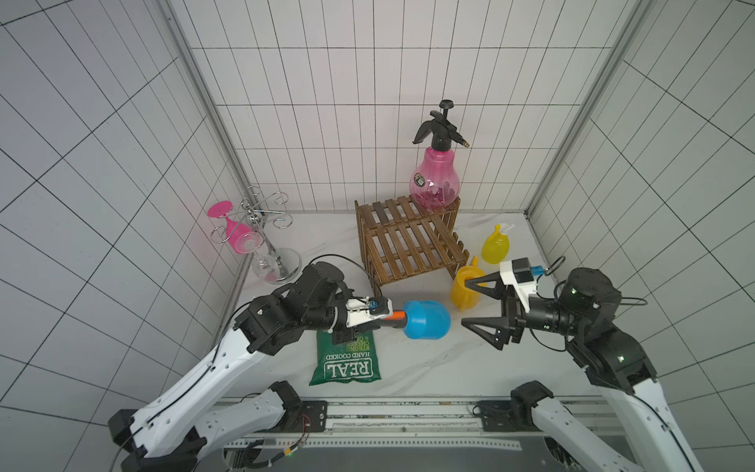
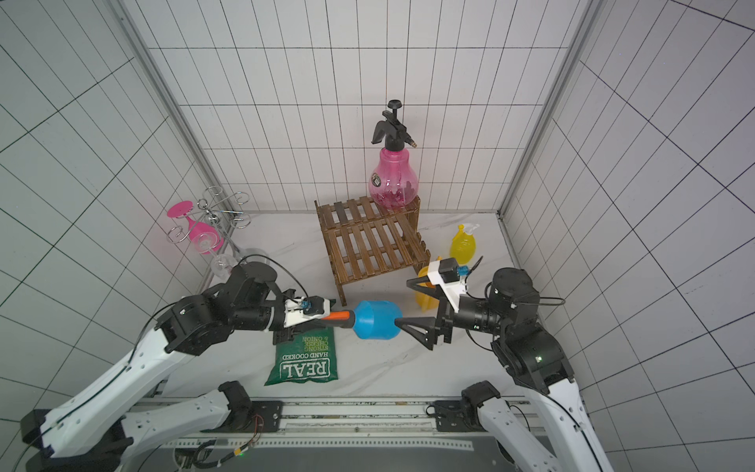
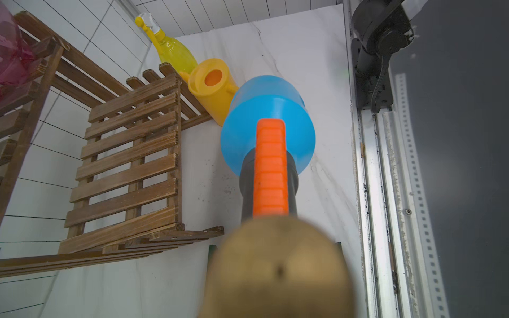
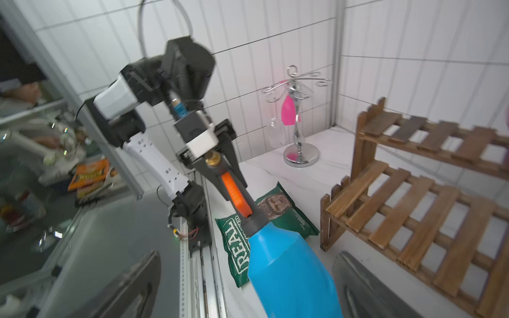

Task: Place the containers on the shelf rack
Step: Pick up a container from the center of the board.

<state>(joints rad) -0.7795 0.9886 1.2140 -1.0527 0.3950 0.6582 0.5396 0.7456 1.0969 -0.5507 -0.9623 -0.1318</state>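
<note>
Right wrist view: left end effector [image 4: 224, 179] clamps the blue plastic sprayer [image 4: 289, 261]; right end effector [image 1: 465, 302] gapes at the bottom. I'd grip its body squarely.

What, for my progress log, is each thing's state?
shelf rack: standing, lower tier bare
pink sprayer: upright on top tier
blue sprayer: sideways, gripped at its head
yellow watering can: upright on table
small yellow spray bottle: upright on table
left gripper: shut on blue sprayer
right gripper: open, empty
crisp bag: flat on table
wine glasses: hanging upside down

Rough wooden shelf rack [image 1: 412, 249], glossy translucent pink sprayer [image 1: 435, 180], matt blue sprayer [image 1: 427, 325], chrome glass holder [image 1: 291, 262]
</note>
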